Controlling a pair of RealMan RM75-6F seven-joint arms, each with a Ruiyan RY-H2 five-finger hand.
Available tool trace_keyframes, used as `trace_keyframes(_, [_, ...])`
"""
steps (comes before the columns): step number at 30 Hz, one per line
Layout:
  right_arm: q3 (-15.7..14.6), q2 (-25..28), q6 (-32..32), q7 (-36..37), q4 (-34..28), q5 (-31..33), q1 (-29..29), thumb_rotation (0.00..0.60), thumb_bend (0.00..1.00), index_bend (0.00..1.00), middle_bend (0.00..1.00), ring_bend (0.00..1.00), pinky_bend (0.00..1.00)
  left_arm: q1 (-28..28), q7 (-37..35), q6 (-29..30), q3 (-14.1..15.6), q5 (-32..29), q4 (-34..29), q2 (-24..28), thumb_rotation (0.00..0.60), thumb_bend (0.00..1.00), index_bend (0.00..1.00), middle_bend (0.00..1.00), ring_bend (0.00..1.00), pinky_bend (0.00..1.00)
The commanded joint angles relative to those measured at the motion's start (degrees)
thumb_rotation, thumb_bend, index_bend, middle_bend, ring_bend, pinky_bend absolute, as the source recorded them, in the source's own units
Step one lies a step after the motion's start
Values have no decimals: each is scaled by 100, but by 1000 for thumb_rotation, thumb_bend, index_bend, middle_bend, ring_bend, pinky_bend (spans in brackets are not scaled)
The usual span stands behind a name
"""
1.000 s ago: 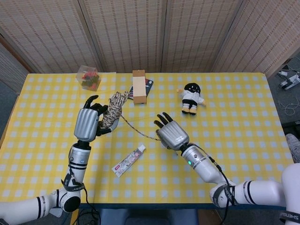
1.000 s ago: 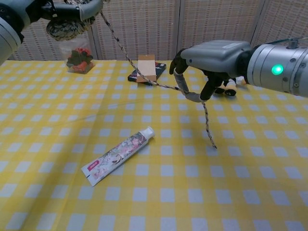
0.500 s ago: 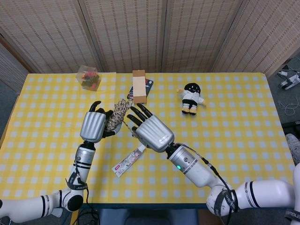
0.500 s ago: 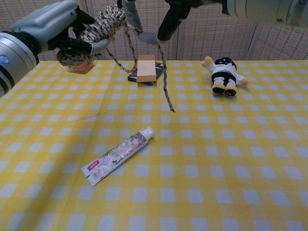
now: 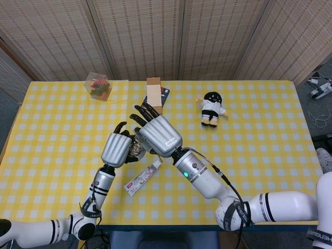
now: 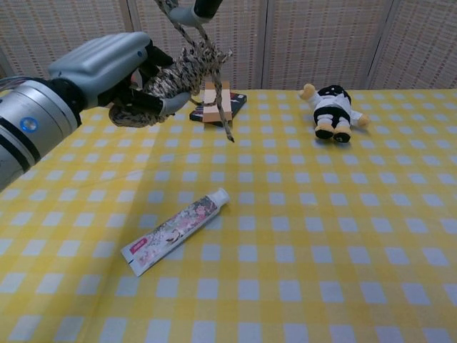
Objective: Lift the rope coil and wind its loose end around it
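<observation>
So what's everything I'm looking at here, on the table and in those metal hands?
rope coil: one, mottled beige and brown, held up off the table in the left hand, loose end dangling below it
toothpaste tube: one, white with pink print, lying flat near the front middle
plush doll: one, black and white, lying at the back right
cardboard box: one, tan, at the back middle, lying on a dark book
dark book: one, partly under the box
clear container: one, red and dark bits inside, back left
table: one, yellow and white check cloth
left hand: one, silver, gripping the coil
right hand: one, silver, raised beside the coil, pinching the rope's loose end
</observation>
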Motion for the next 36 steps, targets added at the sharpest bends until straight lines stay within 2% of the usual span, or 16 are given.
trace_keyframes(1, [88, -87, -61, 100, 174, 195, 129, 600, 413, 629, 183, 0, 0, -1, -78, -10, 46, 103, -41, -56, 356, 357, 771, 731, 507, 155])
trace_keyframes(8, [176, -241, -149, 268, 506, 584, 332, 600, 413, 629, 185, 0, 0, 2, -253, -23, 133, 326, -128, -167, 355, 357, 771, 731, 507, 155])
trace_keyframes(13, [184, -277, -216, 358, 472, 744, 436, 600, 413, 629, 187, 0, 0, -11, -234, -120, 99, 226, -207, -243, 355, 358, 771, 731, 507, 155])
trace_keyframes(23, [93, -413, -110, 366, 821, 1012, 574, 600, 413, 629, 193, 0, 0, 10, -1107, 42, 34, 770, -153, -280, 355, 358, 770, 732, 505, 155])
trace_keyframes(28, [31, -378, -79, 512, 947, 999, 490, 600, 413, 629, 197, 0, 0, 21, -1575, 276, -20, 1151, 3, -303, 364, 357, 770, 731, 505, 155])
trace_keyframes(36, [-43, -266, -157, 959, 1068, 950, 235, 600, 413, 629, 197, 0, 0, 120, -2011, 532, -27, 1399, 259, -332, 387, 358, 770, 732, 505, 155])
